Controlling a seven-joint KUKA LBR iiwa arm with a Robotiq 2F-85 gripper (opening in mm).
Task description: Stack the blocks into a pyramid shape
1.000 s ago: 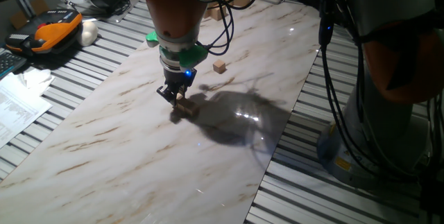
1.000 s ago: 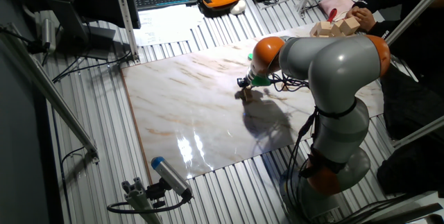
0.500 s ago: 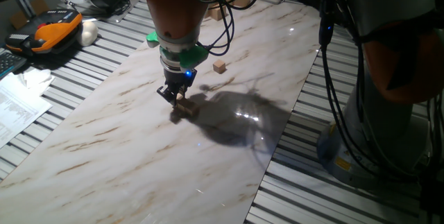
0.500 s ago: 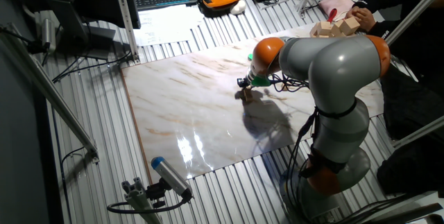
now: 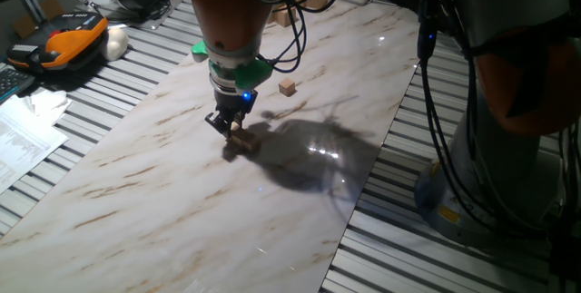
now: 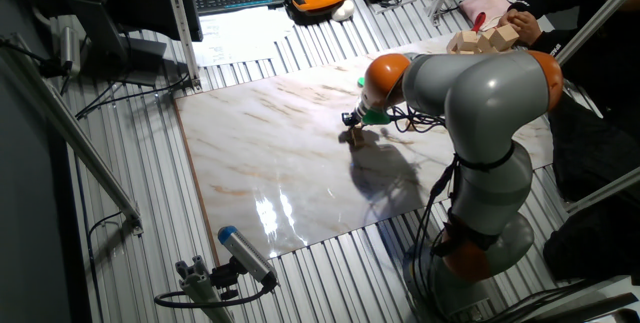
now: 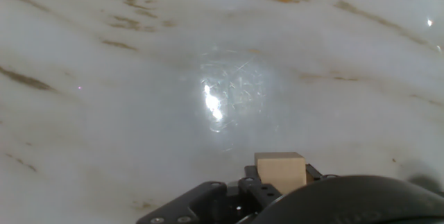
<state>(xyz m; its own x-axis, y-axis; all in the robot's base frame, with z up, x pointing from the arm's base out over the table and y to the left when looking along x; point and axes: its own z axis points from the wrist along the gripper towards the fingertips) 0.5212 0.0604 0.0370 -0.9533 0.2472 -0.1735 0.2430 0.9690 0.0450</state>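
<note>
One block (image 7: 279, 169) sits gripped between the closed fingers of the end effector (image 5: 232, 129), directly above the small stack (image 5: 241, 145) on the desk (image 5: 136, 184).

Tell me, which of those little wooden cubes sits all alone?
The cube farther up the marble table, well clear of the gripper. The other blocks are at the gripper or clustered at the far end of the table.

Fingers (image 5: 227, 127) mostly hidden behind housing
</note>
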